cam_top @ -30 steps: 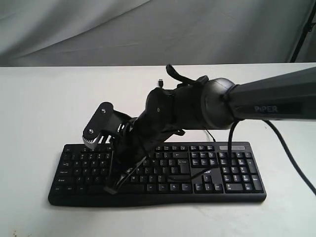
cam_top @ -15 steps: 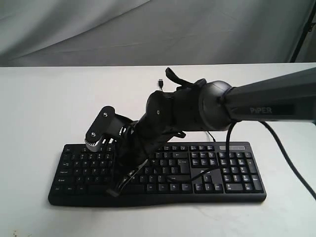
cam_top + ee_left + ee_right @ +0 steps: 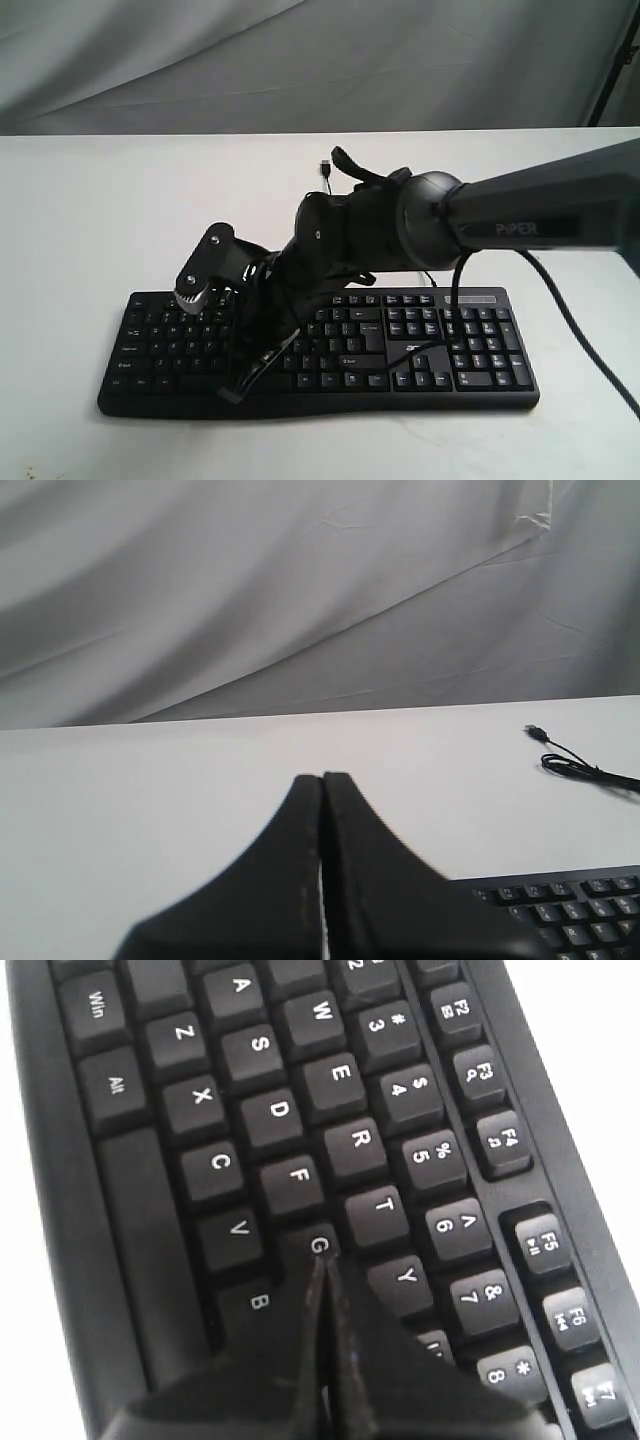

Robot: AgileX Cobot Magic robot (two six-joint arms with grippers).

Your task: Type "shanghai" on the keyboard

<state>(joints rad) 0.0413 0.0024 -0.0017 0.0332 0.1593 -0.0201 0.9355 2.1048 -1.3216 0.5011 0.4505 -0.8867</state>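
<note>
The black keyboard (image 3: 470, 352) lies across the near part of the white table (image 3: 90, 210). My right arm reaches over the middle to its left half. My right gripper (image 3: 235, 388) slants down onto the keys with its jaws pressed together. In the right wrist view the gripper (image 3: 325, 1258) has its tip at the G key (image 3: 318, 1244), with F, T, V and B around it on the keyboard (image 3: 280, 1110). Whether the tip touches the key cannot be told. My left gripper (image 3: 322, 778) is shut on nothing, hovering over bare table beside the keyboard's corner (image 3: 575, 910). It does not show in the exterior view.
The keyboard's thin black USB cable (image 3: 580, 771) lies loose on the table behind the keyboard, its plug (image 3: 325, 165) pointing away. A grey cloth backdrop (image 3: 300, 60) hangs behind the table. A black cable (image 3: 590, 335) hangs from the right arm over the table's right side.
My right arm has shifted a little to the left and the gripper has dipped slightly lower over the left half of the keyboard. The keyboard has not moved.
</note>
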